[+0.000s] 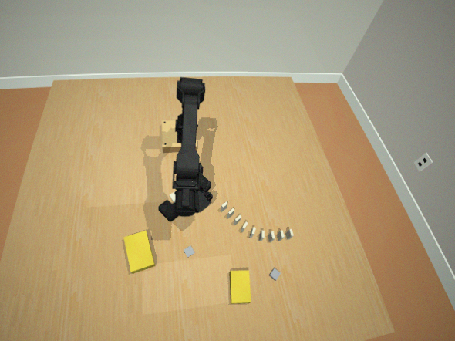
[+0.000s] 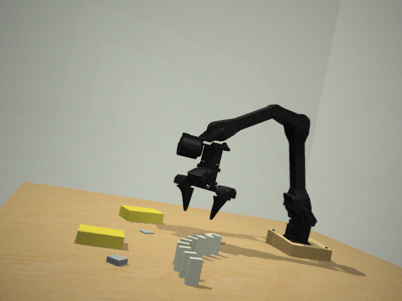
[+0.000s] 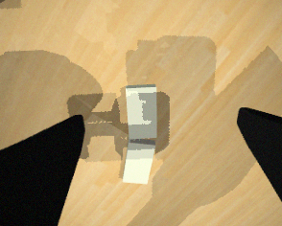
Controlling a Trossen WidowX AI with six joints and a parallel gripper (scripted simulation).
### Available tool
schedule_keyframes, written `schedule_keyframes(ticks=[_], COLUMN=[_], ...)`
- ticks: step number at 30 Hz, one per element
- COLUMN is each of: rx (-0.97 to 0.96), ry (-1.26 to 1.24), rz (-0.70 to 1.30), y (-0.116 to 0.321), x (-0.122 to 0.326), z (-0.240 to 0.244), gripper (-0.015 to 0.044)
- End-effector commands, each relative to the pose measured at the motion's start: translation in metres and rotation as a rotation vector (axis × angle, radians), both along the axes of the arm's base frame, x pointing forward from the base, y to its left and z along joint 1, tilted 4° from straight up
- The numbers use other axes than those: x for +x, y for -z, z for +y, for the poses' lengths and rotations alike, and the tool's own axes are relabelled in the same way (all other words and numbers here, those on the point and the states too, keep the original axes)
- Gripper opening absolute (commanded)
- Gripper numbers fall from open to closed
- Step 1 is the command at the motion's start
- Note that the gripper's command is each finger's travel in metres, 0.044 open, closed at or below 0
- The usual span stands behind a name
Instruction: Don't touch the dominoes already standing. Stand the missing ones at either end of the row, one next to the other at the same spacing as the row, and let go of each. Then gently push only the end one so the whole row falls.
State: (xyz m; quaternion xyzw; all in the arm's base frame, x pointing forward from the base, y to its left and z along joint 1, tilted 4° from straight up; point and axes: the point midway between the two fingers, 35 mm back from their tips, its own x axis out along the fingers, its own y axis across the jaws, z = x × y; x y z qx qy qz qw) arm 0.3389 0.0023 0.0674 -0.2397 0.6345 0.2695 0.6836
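Note:
My gripper (image 2: pixel 198 214) (image 3: pixel 162 119) is open and empty, above two loose white dominoes lying flat end to end. In the wrist view the upper one (image 3: pixel 142 112) lies between the fingertips, partly shaded, and the lower one (image 3: pixel 138 165) is nearer the bottom edge. In the top view the arm hides most of the pair. A curved row of several white dominoes stands upright to the right. Its end nearest the arm is this domino (image 1: pixel 224 206); its other end is this domino (image 1: pixel 289 233) (image 2: pixel 193 271).
Two yellow blocks lie on the table, one (image 1: pixel 139 251) (image 2: pixel 141 214) at the left and one (image 1: pixel 240 286) (image 2: pixel 99 237) at the front. Two small grey pieces lie near them, one (image 1: pixel 189 251) (image 2: pixel 146 231) flat and one (image 1: pixel 274 274) (image 2: pixel 117 260) thicker.

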Motion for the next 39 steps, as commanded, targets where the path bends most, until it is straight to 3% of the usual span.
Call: schedule_keyframes(ticks=[1, 22, 34, 39], rx=[0.004, 0.004, 0.004, 0.004], ry=[-0.003, -0.003, -0.003, -0.003], rz=[0.028, 0.029, 0.029, 0.029], y=[0.038, 0.066, 0.066, 0.066], x=[-0.005, -0.007, -0.007, -0.007], z=[0.003, 0.007, 0.007, 0.007], gripper=[0.044, 0.044, 0.0125, 0.0107])
